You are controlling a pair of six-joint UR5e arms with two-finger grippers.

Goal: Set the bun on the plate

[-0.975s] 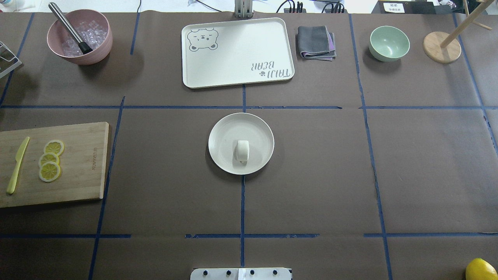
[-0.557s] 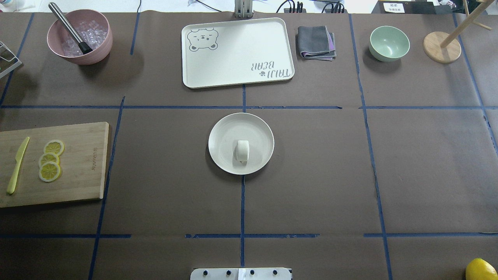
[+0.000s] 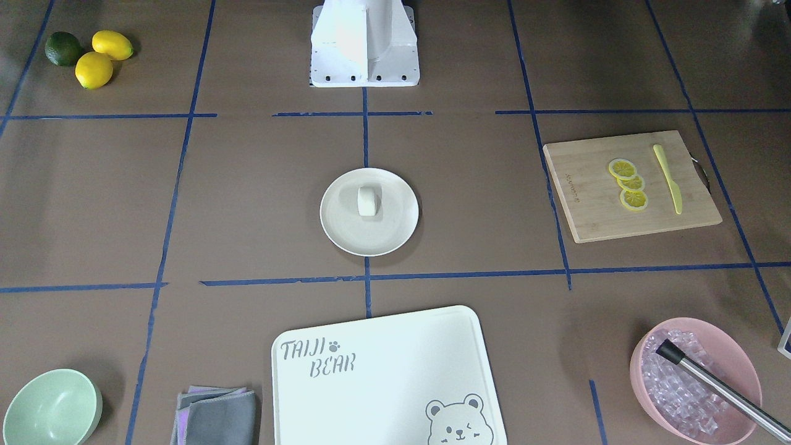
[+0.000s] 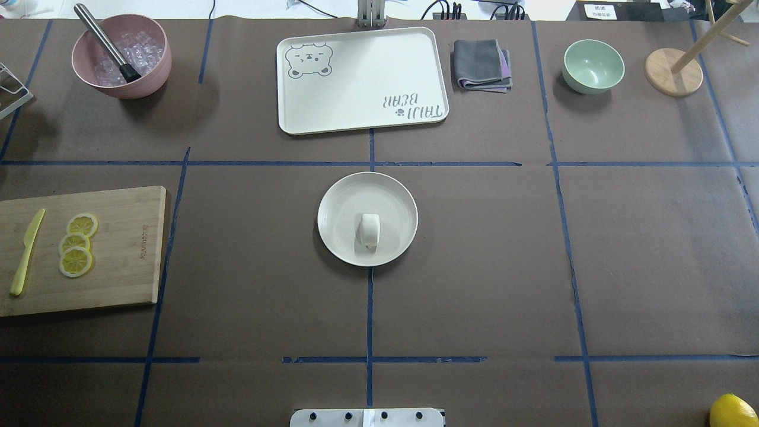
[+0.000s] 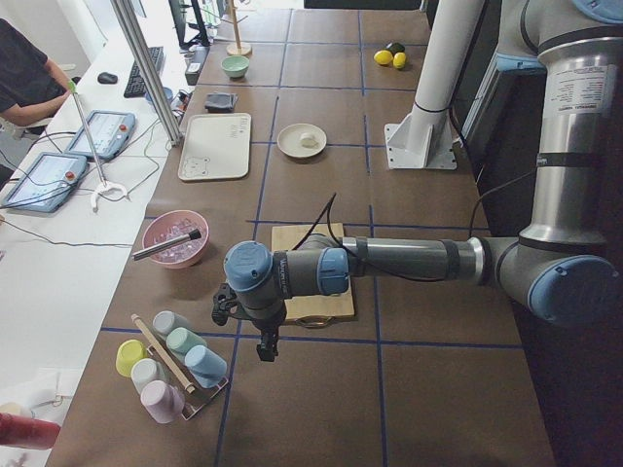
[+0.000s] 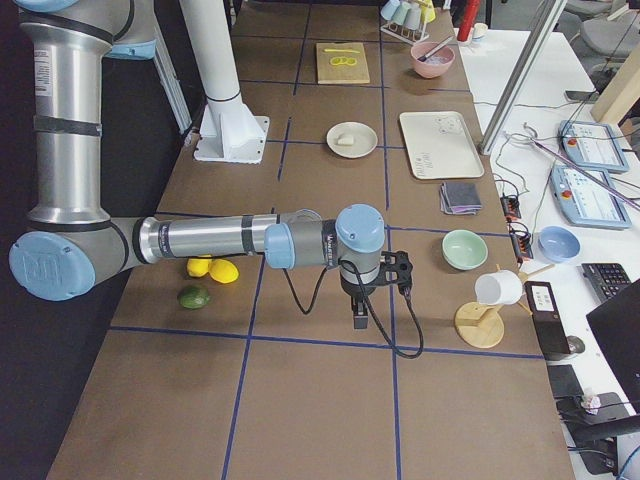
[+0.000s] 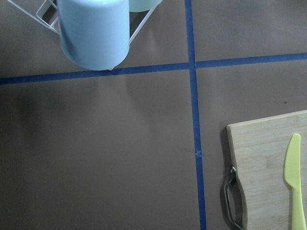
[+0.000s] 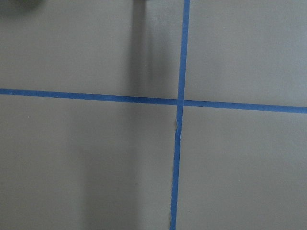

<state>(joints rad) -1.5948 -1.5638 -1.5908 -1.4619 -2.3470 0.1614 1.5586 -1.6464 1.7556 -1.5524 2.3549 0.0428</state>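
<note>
1. I see the brown table point(image 4: 474, 267), divided into squares by blue tape lines.
2. My left arm point(image 5: 409, 260) stretches level over the table's left end. Its end effector point(image 5: 264, 346) points down above the table, near a rack of pastel cups point(image 5: 170, 365). Its fingers are spread.
3. My right arm point(image 6: 200, 240) stretches over the table's right end. Its end effector point(image 6: 360, 318) points down over bare table, near a mint-green bowl point(image 6: 464, 248). Here too the fingers are spread.
4. A white bear-printed tray point(image 4: 362, 80) lies at the far middle edge.
5. A wooden cutting board point(image 4: 118, 261) on the left carries three lemon slices point(image 4: 76, 244) and a yellow knife point(image 4: 26, 252).
6. The round cream plate point(image 4: 341, 207) sits at the table's centre, well apart from both end effectors.
7. The small white bun point(image 4: 369, 230) rests on the plate, slightly toward the robot's side of its middle.
</note>
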